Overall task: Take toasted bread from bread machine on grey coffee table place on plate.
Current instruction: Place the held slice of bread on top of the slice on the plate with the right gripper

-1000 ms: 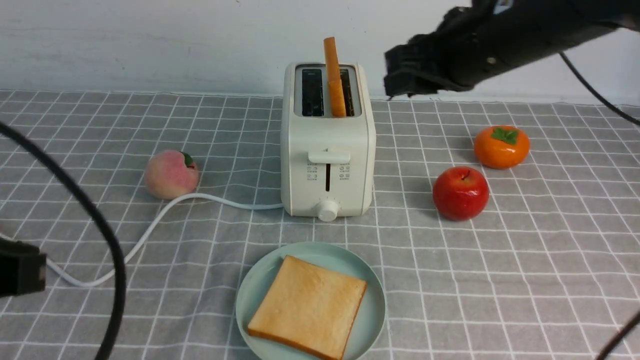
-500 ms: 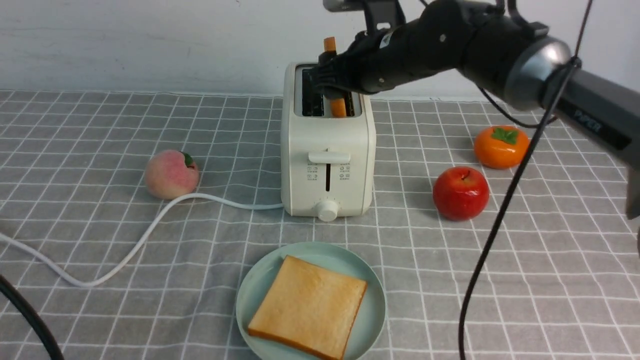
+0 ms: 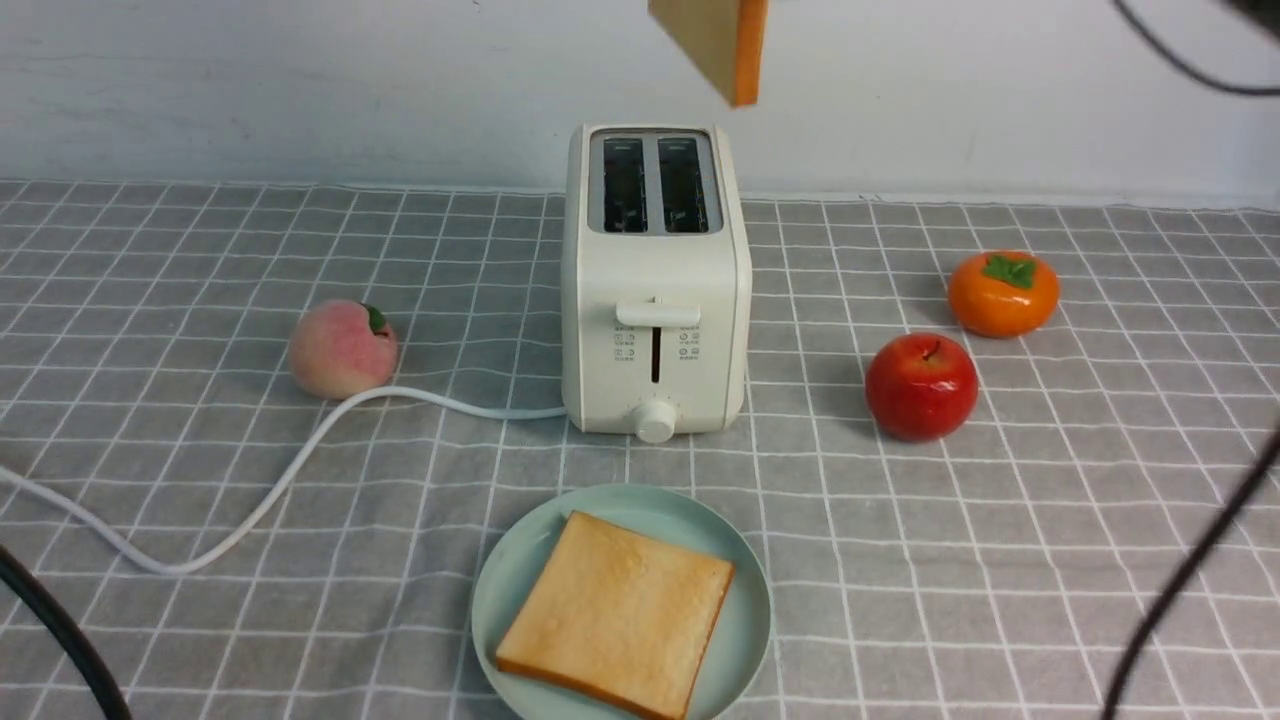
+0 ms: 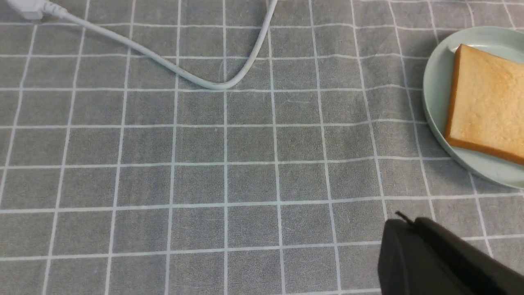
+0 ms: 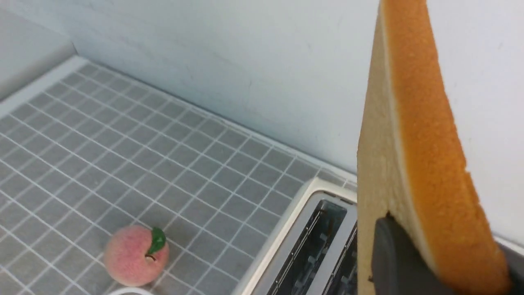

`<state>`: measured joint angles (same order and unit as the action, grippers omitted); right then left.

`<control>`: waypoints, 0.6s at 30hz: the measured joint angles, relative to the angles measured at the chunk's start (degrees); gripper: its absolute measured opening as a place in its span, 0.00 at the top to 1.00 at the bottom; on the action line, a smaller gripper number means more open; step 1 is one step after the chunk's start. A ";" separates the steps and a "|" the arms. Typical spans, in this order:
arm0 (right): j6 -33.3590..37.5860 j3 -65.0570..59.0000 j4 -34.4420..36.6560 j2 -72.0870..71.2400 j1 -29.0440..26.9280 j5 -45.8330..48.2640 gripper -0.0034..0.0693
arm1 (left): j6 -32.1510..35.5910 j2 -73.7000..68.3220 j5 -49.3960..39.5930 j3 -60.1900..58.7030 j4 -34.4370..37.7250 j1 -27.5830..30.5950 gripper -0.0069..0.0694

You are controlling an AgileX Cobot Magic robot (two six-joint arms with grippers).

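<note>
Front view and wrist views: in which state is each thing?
toaster, both slots empty, lever up.
held toast slice, in the air above the toaster.
right end effector, shut on held toast slice.
second toast slice, flat on the plate.
left end effector, shut, empty.

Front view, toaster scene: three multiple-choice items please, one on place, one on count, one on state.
1. Where is the held toast? A. in a slot B. above the toaster, in the right gripper C. on the floor
2. How many fruits lie on the table? A. two B. three C. four
3. The toaster's slots are: A. both empty B. one filled C. both filled
1 B: it hangs clear above the slots, pinched. 2 B: peach, apple, persimmon. 3 A: both slots show bare.
</note>
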<state>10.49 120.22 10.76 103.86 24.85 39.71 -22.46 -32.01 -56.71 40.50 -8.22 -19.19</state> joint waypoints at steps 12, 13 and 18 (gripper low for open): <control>0.50 -0.12 5.14 -11.99 0.00 31.56 0.80 | 0.00 0.00 4.89 0.00 1.21 0.00 0.93; 0.80 -2.00 8.29 -11.67 0.00 32.19 0.80 | 0.00 0.00 5.27 0.00 1.69 0.00 0.93; 6.66 -15.83 20.25 -11.33 0.00 32.22 0.80 | 0.00 0.00 5.31 0.00 2.67 0.00 0.93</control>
<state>17.15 104.39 31.01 92.53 24.85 71.93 -22.46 -32.01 -51.40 40.50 -5.55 -19.19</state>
